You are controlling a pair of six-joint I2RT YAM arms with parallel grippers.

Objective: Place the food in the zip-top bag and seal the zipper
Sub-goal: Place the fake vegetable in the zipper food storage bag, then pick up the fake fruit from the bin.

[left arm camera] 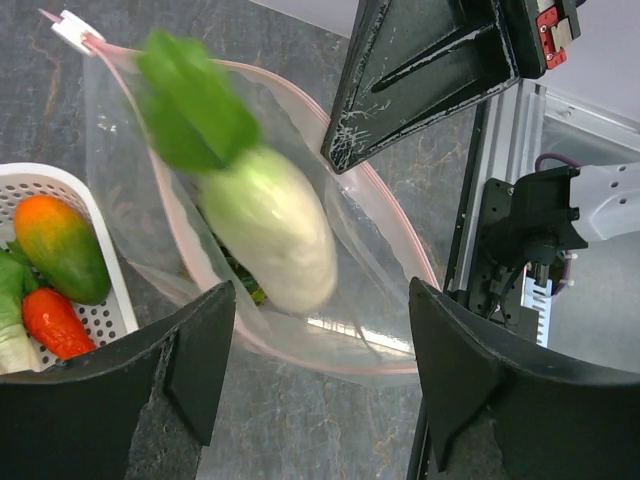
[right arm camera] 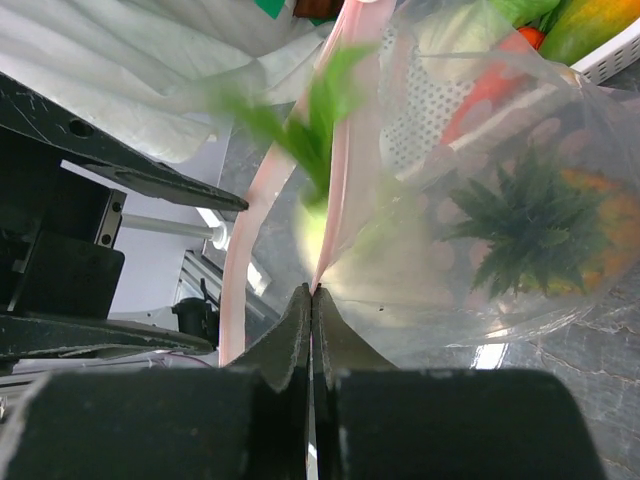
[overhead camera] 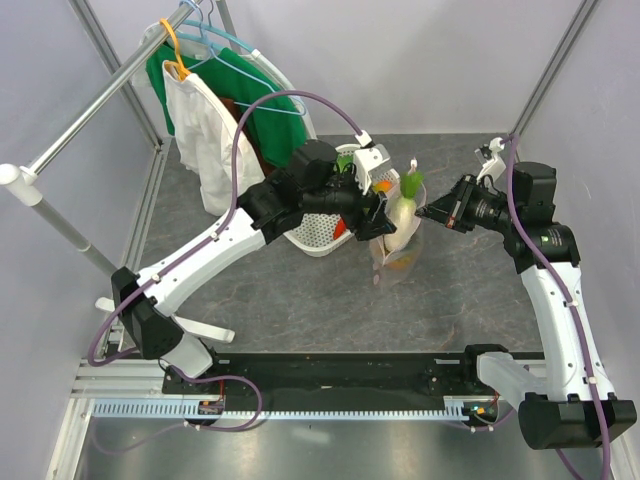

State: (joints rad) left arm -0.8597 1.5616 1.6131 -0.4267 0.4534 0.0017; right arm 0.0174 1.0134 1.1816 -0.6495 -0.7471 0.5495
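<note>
Clear pink-dotted zip-top plastic bag [overhead camera: 388,256] stands upright, mouth open, near the table's middle.
Its narrow pale pink zipper strip [right arm camera: 338,215] gapes unsealed. A blurred white radish with green leaves [left arm camera: 270,235] is in the mouth, and an orange knobbly fruit with spiky green crown [right arm camera: 530,215] lies inside.

Both arms: white links, black joint housings, bolted to black base rail [overhead camera: 330,375]. Left arm [overhead camera: 215,250] mounts at rail's left end, right arm [overhead camera: 555,300] at rail's right end. Purple cable [overhead camera: 300,97] runs along each arm up from rail. Left claw [left arm camera: 320,350]: matte black wedge fingers [left arm camera: 90,400]. Right claw [overhead camera: 425,212]: same black, tip scuffed with pale scratches, small red part [left arm camera: 555,28] on its mount.
</note>
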